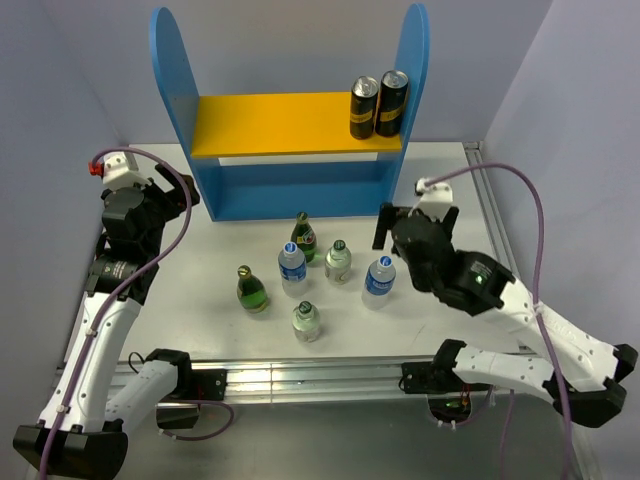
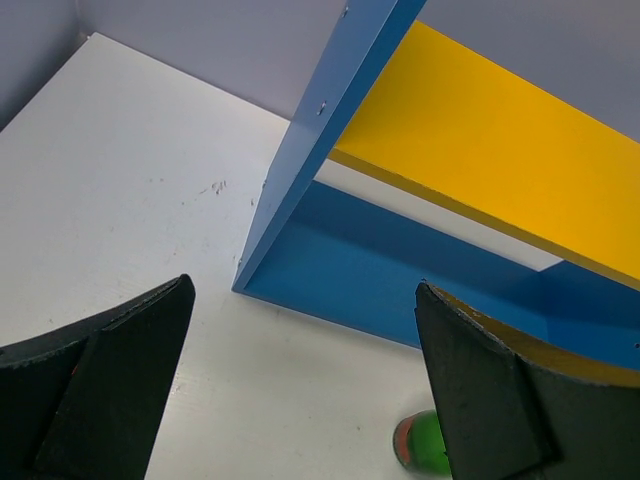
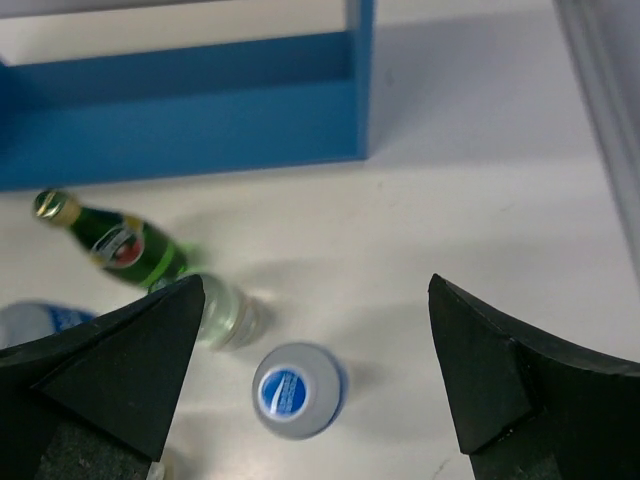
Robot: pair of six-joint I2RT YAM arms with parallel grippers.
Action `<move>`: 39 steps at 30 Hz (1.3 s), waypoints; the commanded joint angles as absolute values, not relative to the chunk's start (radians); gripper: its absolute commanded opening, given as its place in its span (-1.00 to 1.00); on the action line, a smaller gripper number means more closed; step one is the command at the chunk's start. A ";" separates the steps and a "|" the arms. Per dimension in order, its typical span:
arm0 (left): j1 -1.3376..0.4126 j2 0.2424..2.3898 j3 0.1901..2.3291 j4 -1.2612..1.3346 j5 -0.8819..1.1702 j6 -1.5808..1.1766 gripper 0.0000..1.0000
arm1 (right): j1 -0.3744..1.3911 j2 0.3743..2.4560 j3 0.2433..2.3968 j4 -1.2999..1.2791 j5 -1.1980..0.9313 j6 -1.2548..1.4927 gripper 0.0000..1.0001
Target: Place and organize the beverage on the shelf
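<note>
Your left claw and right claw stand apart, empty; the left's finger half hides a green bottle.

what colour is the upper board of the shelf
Yellow: the upper board sits between the shelf's blue side panels, clearest in the top external view.

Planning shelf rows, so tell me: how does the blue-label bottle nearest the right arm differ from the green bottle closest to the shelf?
The blue-label bottle is clear, the green bottle dark glass. The blue-label bottle's cap is blue-marked, the green bottle's gold. Both stand upright on the table, neither on the shelf.
</note>
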State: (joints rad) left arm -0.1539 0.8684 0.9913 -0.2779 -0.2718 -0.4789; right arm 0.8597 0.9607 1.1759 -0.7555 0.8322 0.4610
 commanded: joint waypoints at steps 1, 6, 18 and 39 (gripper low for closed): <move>-0.153 0.867 0.996 -0.275 -0.284 -0.462 0.99 | 0.957 0.833 1.071 -0.752 0.872 0.609 1.00; -0.153 0.870 0.997 -0.275 -0.279 -0.462 0.99 | 1.207 0.888 1.000 -0.920 0.991 0.939 1.00; -0.153 0.862 0.994 -0.276 -0.284 -0.460 0.99 | 1.394 0.942 0.826 -1.128 0.997 1.529 1.00; -0.153 0.864 0.997 -0.281 -0.293 -0.460 0.99 | 1.125 0.956 0.408 -0.364 0.979 1.249 0.98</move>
